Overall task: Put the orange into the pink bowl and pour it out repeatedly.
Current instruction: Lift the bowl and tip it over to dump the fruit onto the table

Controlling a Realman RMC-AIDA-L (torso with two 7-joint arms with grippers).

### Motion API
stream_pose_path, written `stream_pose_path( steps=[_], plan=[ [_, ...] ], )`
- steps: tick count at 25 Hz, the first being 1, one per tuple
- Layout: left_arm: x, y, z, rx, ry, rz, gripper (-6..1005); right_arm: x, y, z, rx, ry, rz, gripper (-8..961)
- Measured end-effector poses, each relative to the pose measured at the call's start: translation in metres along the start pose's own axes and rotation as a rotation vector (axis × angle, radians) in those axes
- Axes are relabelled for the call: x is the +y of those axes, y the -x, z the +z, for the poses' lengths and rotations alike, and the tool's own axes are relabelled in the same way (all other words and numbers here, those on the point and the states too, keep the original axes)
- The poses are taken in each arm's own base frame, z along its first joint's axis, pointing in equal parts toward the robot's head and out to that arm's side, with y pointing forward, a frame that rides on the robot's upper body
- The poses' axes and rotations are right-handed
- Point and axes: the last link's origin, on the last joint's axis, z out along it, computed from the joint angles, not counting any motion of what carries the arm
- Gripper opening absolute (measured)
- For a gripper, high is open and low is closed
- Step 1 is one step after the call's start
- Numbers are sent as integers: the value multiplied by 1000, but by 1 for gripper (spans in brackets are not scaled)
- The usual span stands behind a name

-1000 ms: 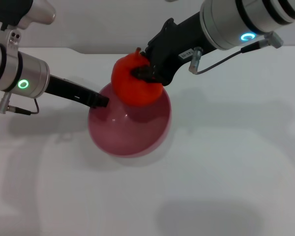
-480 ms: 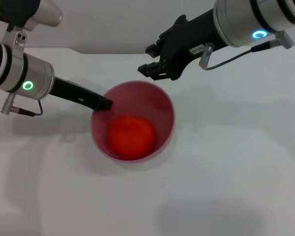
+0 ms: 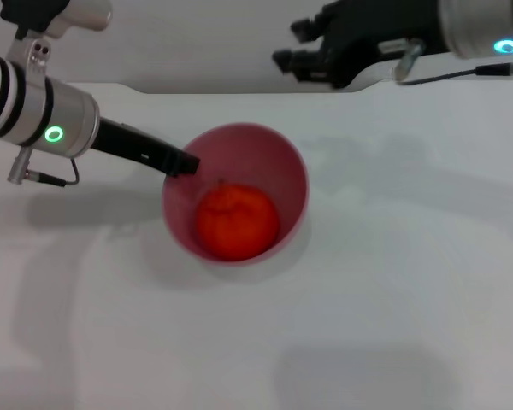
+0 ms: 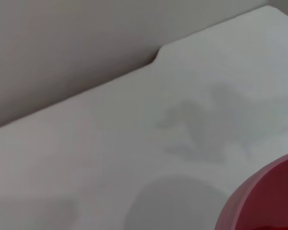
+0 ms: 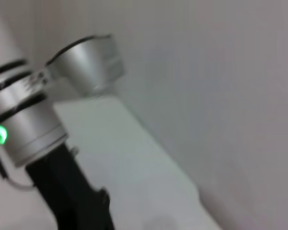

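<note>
The orange (image 3: pixel 237 222) lies inside the pink bowl (image 3: pixel 284 171), which my left gripper holds above the white table. In the head view my left gripper (image 3: pixel 186 162) is at the bowl's left rim, shut on the rim. A red edge of the pink bowl (image 4: pixel 271 196) shows in the left wrist view. My right gripper (image 3: pixel 293 44) hangs high above the table's far edge, up and to the right of the bowl, open with nothing between its fingers.
The white table (image 3: pixel 393 282) stretches around the bowl, with a pale wall behind its far edge. The right wrist view shows my left arm (image 5: pixel 31 136) with its green light, and the wall.
My right gripper let go of the orange, which dropped into the bowl, then drew back up and to the right. The left gripper and bowl shifted slightly away from me.
</note>
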Motion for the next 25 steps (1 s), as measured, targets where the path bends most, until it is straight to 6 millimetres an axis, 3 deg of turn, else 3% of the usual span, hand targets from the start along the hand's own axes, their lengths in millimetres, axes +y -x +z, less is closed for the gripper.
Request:
stream_pose_path(
  steps=[6,11,19,25],
  plan=[
    [9,-16,14,38,-52,82,35,-24,-38,-32,-338,17,154,394],
    [24,-23,34,54,-96,178,35,-32,-75,-61,-638,-79,154,393],
    [34,-38,40,114,-197,289,35,-44,-123,-81,-725,-282,165,393],
    [42,-45,42,215,-258,337,34,-59,-139,-96,-820,-434,172,394]
  ],
)
